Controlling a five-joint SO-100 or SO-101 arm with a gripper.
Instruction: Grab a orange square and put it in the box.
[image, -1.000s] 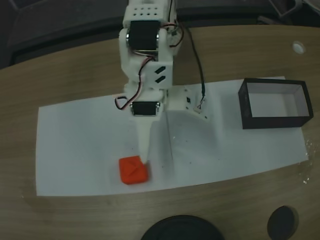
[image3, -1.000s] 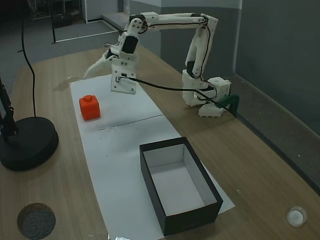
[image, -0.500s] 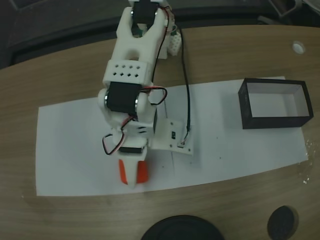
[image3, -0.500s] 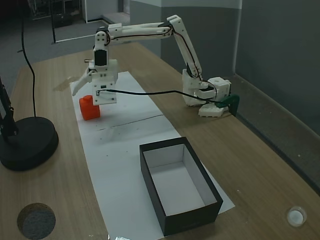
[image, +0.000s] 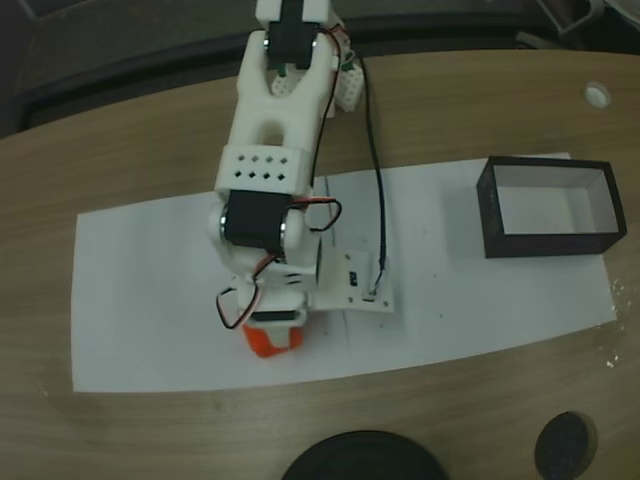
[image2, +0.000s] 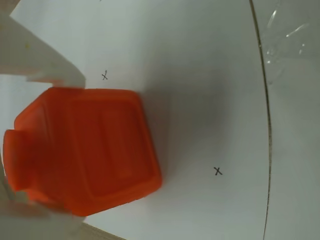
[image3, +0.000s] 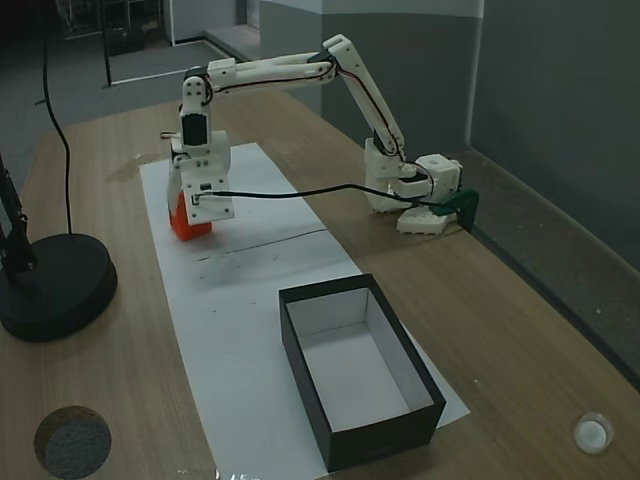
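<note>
White paper (image: 150, 290) on wood table, tool (image3: 183, 205) spread around orange square (image2: 85, 150) near paper's edge, box (image3: 425, 385) well apart.

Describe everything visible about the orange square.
The orange square is a small, bright orange-red block with rounded edges and a smooth, plastic-looking surface; in the wrist view one face shows a raised panel. It rests on the white paper, near the edge facing the camera in a fixed view. The claw straddles it, a white finger against one side. The arm hides most of it from above.

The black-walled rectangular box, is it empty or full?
Empty: the black-walled rectangular box shows a bare pale floor in both fixed views.
</note>
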